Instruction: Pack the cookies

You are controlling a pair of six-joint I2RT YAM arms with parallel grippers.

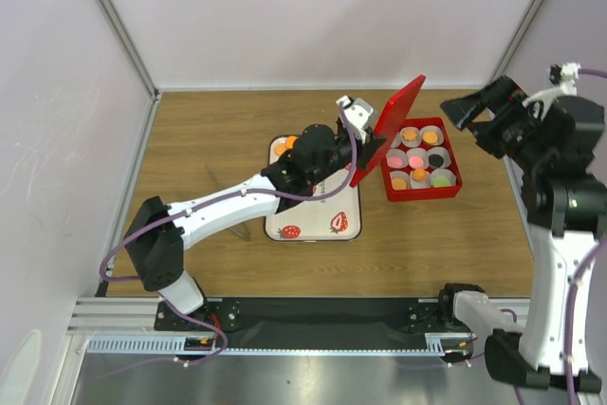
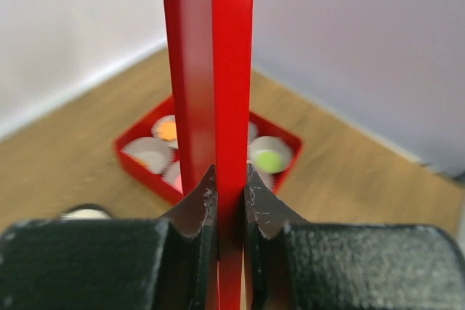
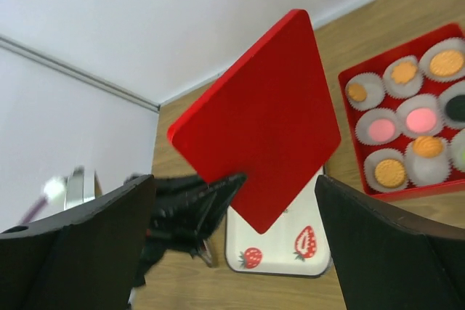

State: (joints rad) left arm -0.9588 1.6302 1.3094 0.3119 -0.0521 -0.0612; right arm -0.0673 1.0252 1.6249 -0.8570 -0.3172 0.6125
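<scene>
The cookies (image 1: 414, 156) lie in white paper cups inside a red box (image 1: 423, 193) right of the table's middle: orange, pink, black and green discs. My left gripper (image 1: 368, 147) is shut on the middle of one edge of the box's flat red lid (image 1: 391, 125), holding it on edge just left of the box. In the left wrist view the fingers (image 2: 200, 205) pinch the lid (image 2: 211, 70), with the box (image 2: 134, 161) behind. My right gripper (image 1: 467, 113) hangs open in the air right of the box, holding nothing. Its view shows the lid (image 3: 261, 121) and cookies (image 3: 420, 120).
A white tray with strawberry prints (image 1: 313, 223) lies under the left arm, left of the box, with an orange cookie (image 1: 287, 144) at its far corner. White walls close in the table on three sides.
</scene>
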